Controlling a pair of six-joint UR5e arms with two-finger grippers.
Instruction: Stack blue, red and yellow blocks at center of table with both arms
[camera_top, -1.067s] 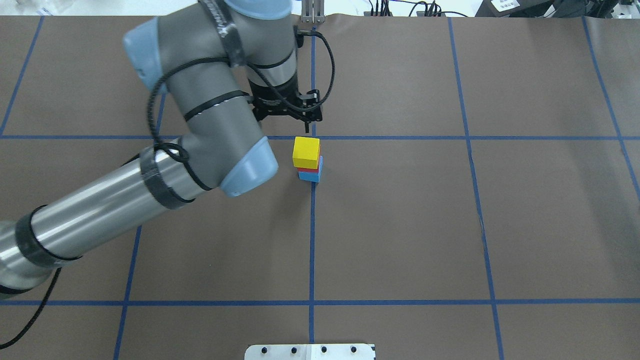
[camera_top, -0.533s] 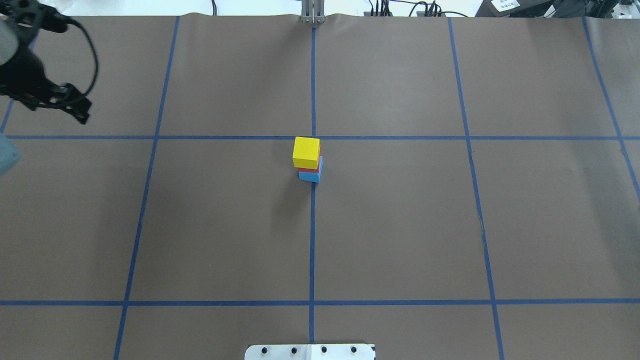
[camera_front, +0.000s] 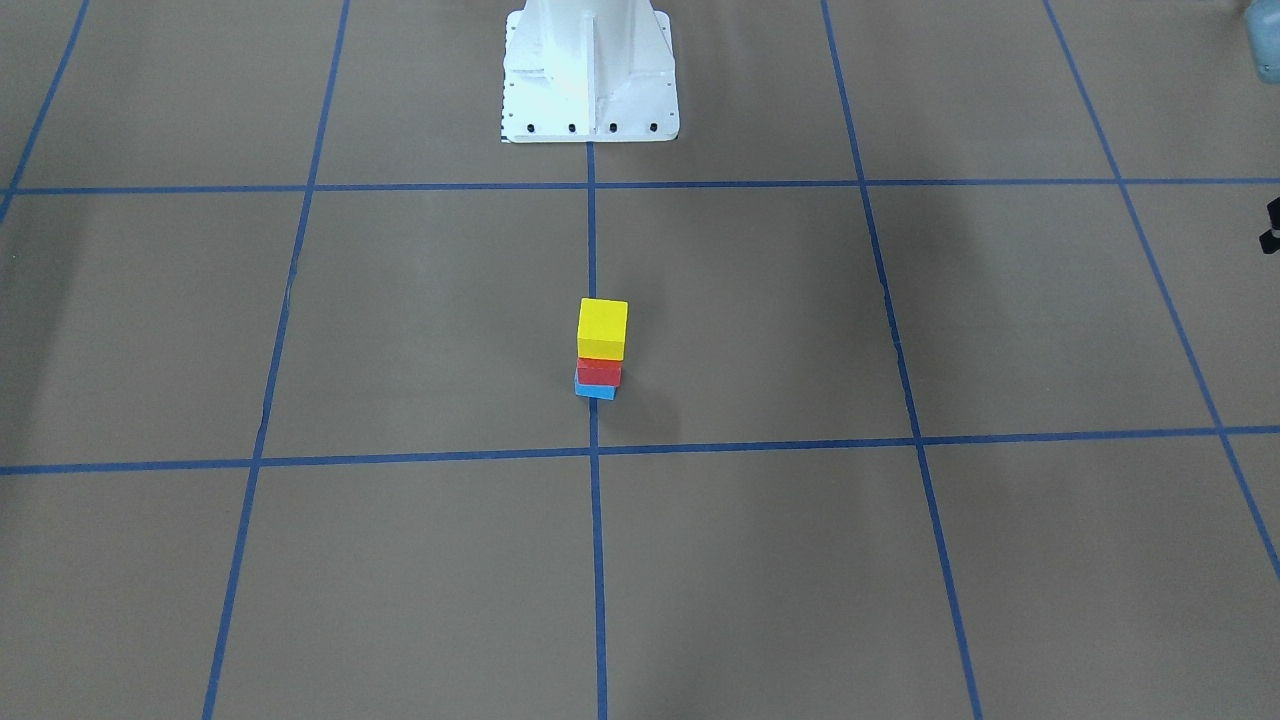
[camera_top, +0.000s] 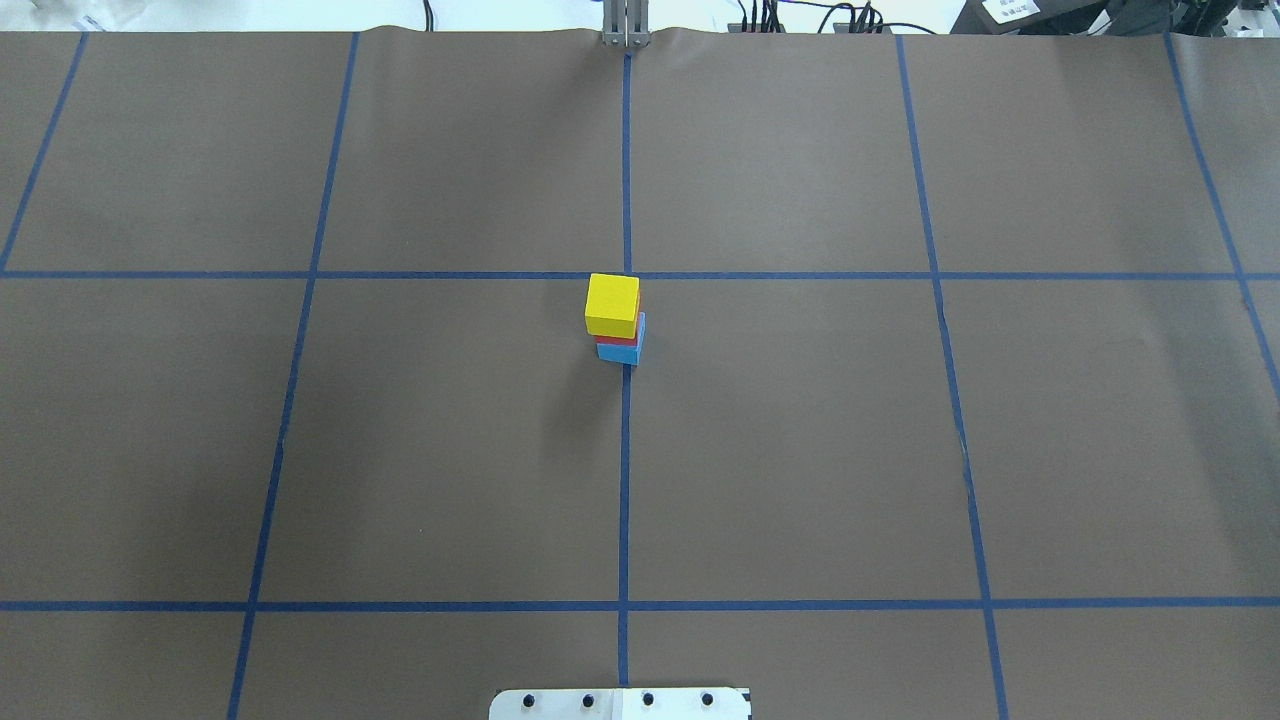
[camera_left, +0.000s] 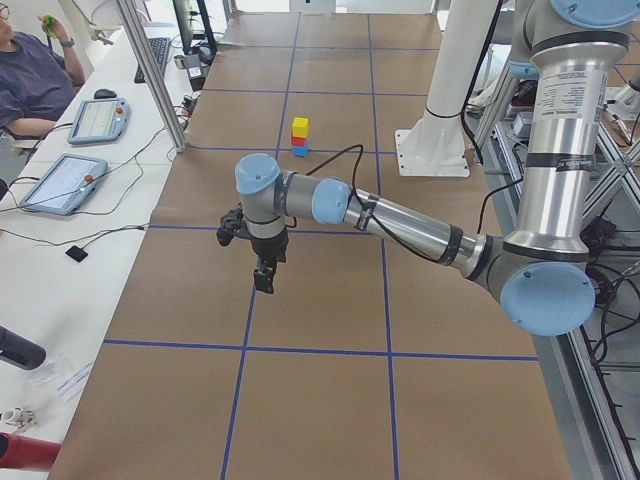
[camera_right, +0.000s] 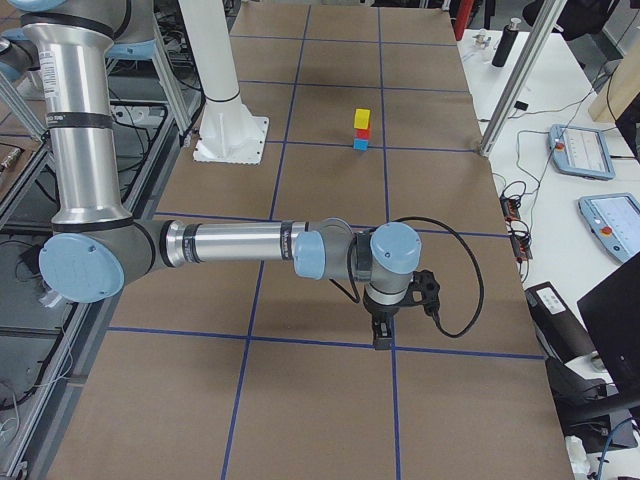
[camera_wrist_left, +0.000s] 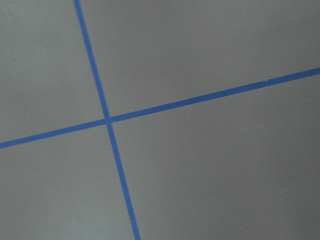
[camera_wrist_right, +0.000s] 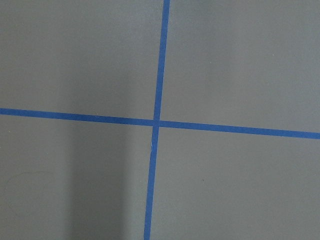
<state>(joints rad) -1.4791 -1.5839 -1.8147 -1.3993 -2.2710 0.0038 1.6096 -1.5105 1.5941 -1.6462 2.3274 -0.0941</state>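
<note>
A yellow block (camera_top: 612, 304) sits on a red block (camera_top: 618, 341), which sits on a blue block (camera_top: 622, 353), at the table's center on the middle tape line. The stack also shows in the front view (camera_front: 602, 328). No gripper touches it. My left gripper (camera_left: 263, 275) hangs above the table far to the stack's left and shows only in the exterior left view. My right gripper (camera_right: 381, 330) hangs far to the stack's right and shows only in the exterior right view. I cannot tell whether either is open or shut. Both wrist views show only brown table and blue tape.
The white robot base (camera_front: 588, 70) stands at the table's near edge. Blue tape lines (camera_top: 625, 450) grid the brown table. A side bench with tablets (camera_left: 62, 182) and a seated person (camera_left: 30, 80) lies beyond the table's far edge.
My left arm has pulled back from just behind the stack, swung to the left and left the overhead view. The stack has not moved.
</note>
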